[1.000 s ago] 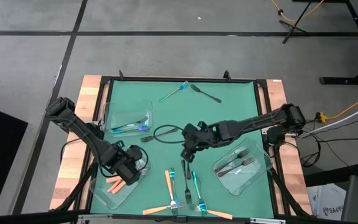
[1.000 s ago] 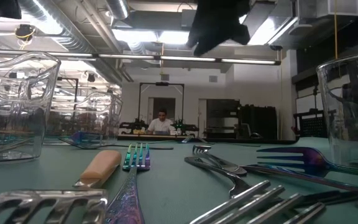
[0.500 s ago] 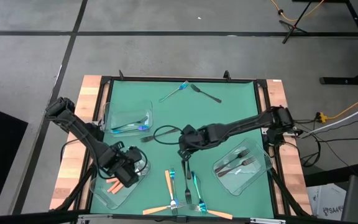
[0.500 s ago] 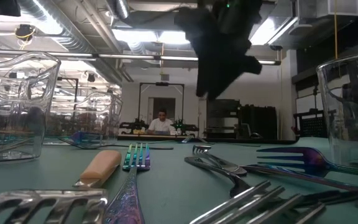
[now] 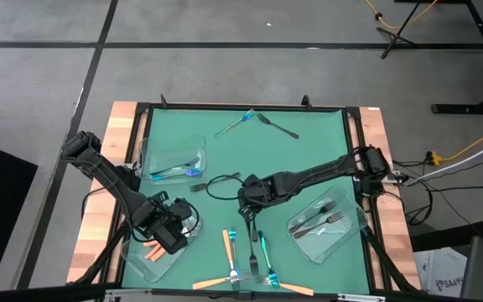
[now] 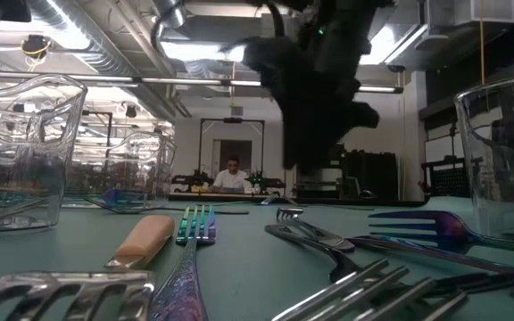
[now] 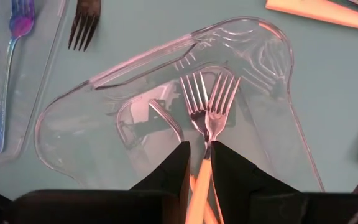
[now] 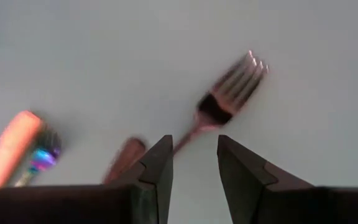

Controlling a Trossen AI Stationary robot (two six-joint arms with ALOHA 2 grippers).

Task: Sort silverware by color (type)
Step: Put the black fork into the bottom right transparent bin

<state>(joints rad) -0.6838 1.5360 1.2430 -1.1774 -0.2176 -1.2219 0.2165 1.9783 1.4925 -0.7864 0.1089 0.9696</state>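
At about eight o'clock on the green bench (image 5: 309, 159), the left tool (image 5: 173, 235) hangs over the clear tray (image 5: 151, 267) near the front-left corner. In the left wrist view its fingers stand narrowly apart with an orange-handled fork (image 7: 205, 143) running up between them beside a second orange fork (image 7: 194, 102); whether they pinch the handle or merely straddle it I cannot tell. This arm has not moved over the last second.

At ten o'clock a second clear tray (image 5: 198, 144) holds blue-teal forks (image 5: 174, 171). At twelve o'clock a teal fork (image 5: 236, 123) and a dark fork (image 5: 278, 127) lie apart and unsorted.

The change is at the middle. Over the last second the right tool (image 5: 246, 201) has dropped lower; the low view shows its dark bulk (image 6: 315, 89) now much nearer the mat. Its fingers are spread and empty, lined up on a fork with a dark handle (image 8: 225, 102) lying just ahead of them. I judge this the approach to the next pick, which by colour belongs in the tray at four o'clock (image 5: 355, 226), where dark forks (image 5: 317, 220) already rest.

At six o'clock several orange and teal forks (image 5: 250, 260) remain loose, so the sort looks perhaps half done.

No brand, label or writing can be read on the bench.
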